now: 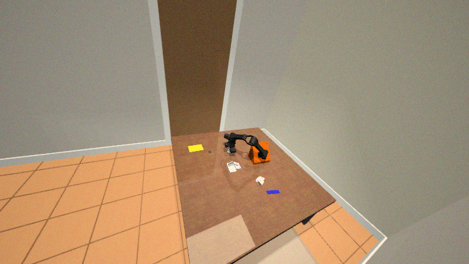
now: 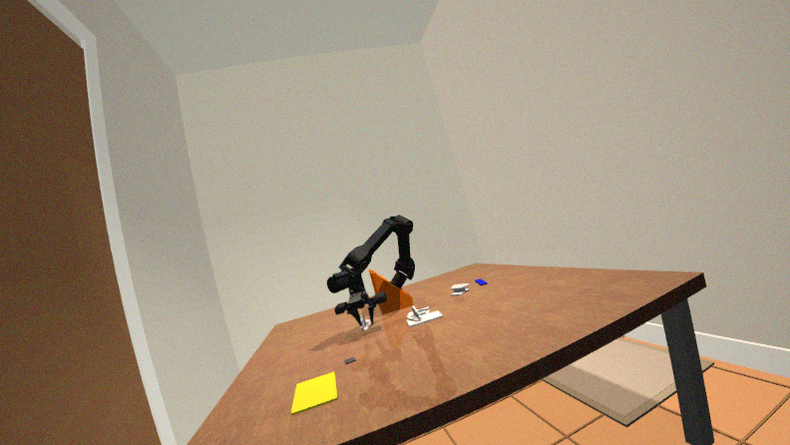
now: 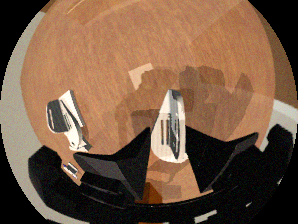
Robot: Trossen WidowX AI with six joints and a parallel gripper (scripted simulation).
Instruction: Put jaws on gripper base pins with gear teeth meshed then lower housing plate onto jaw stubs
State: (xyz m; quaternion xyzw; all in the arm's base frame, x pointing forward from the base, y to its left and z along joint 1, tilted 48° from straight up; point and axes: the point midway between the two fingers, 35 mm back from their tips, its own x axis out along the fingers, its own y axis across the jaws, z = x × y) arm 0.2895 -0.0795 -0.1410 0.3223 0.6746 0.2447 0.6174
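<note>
My gripper point(image 1: 230, 150) point(image 2: 367, 321) point(image 3: 165, 128) is shut on a white part that looks like a jaw point(image 2: 365, 326) point(image 3: 159, 149). The part is long and pointed, with a ribbed upright side, and sits between both fingertips low over the table. Whether it touches the table is not clear. The gripper base point(image 1: 231, 168) point(image 2: 431, 317) looks like the flat white plate a short way off, with another white piece against or on it; in the wrist view this group point(image 3: 75, 112) is at the left. A third white part point(image 1: 260, 180) point(image 2: 459, 288) lies farther away; I cannot tell whether it is the housing plate.
A yellow sheet point(image 1: 195, 147) point(image 2: 314, 392) and a small dark piece point(image 1: 209, 151) point(image 2: 349, 360) lie on the other side of the gripper from the white parts. A blue strip point(image 1: 273, 192) point(image 2: 481, 281) lies past the farther white part. An orange block point(image 1: 265, 147) point(image 2: 392, 298) is by the arm's base.
</note>
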